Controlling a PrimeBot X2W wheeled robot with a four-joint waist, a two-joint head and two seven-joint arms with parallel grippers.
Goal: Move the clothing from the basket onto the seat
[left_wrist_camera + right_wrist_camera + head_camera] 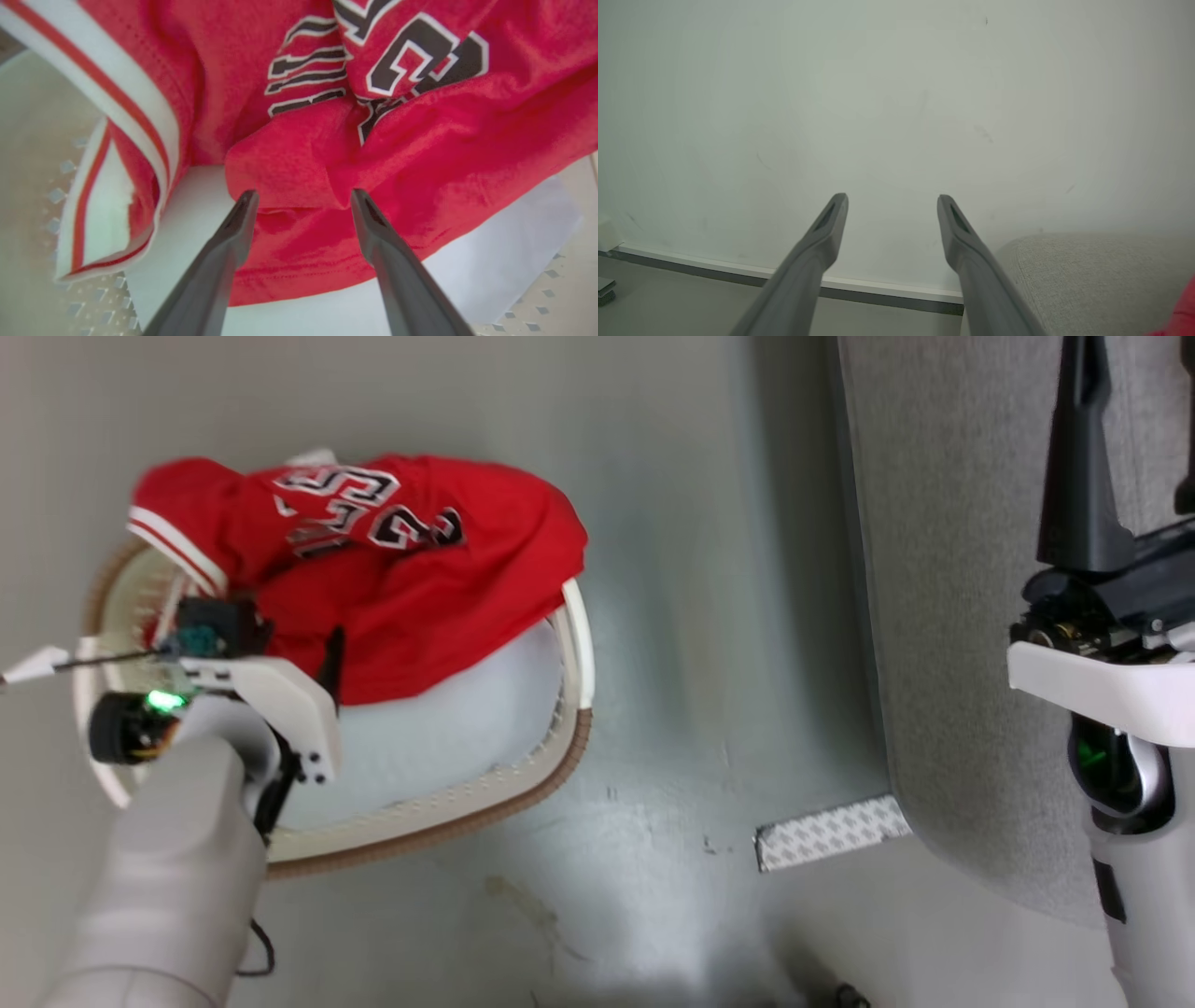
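Grey floor (691,616), tape strip (829,833) beside the seat (943,616)

Scuffed grey floor (691,616), dotted white strip (829,833) lying on it, flat white sheet (448,728), plain wall (887,93) with baseboard (878,287).

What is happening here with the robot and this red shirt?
The robot is emptying a laundry basket. Its left gripper reaches into the basket, jaws open on either side of a fold of the red jersey, which lies there on a white sheet, not yet gripped. The right gripper hangs open and empty by the grey sofa, where the jersey should go.
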